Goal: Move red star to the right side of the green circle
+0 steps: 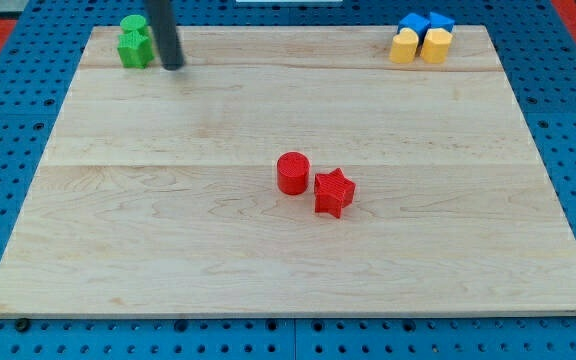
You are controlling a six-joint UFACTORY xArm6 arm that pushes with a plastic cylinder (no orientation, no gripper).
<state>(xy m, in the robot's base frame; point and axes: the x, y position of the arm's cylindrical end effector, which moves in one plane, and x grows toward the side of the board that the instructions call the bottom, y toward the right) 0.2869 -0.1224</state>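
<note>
The red star (pixel 334 192) lies a little right of the board's middle, touching the red cylinder (pixel 292 172) at its upper left. The green circle (pixel 133 25) sits at the board's top left corner, with a second green block (pixel 135 48) right below it, its shape unclear. My tip (pixel 173 66) rests on the board just right of the lower green block, far up and left of the red star.
Two blue blocks (pixel 426 23) and two yellow blocks (pixel 420 46) cluster at the top right corner. The wooden board (pixel 288 260) lies on a blue pegboard table; its edges show on all sides.
</note>
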